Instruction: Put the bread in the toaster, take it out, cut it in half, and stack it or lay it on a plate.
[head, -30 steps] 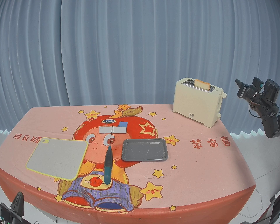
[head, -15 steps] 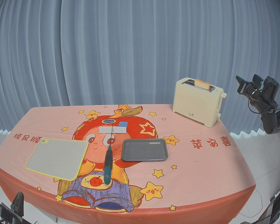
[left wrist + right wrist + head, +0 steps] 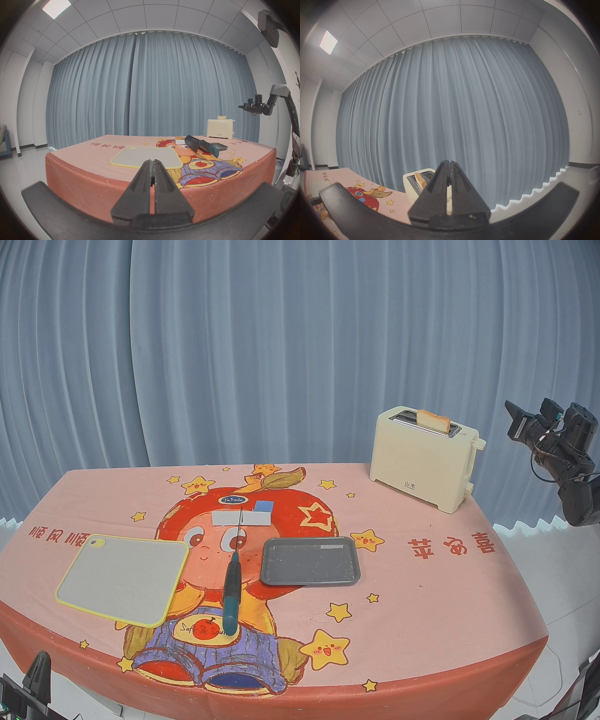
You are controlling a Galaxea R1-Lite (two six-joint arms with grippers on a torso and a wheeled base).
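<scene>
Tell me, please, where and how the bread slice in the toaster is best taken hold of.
Probably by its upper edge, the part of the bread slice standing above the slot of the toaster. Come straight down from above, pinching its two flat faces; the slot walls block any side approach lower down.

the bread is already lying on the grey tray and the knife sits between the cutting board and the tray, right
No: the bread stands in the toaster slot, not on the grey tray, as the head view shows. The knife does lie between the cutting board and the tray.
</scene>
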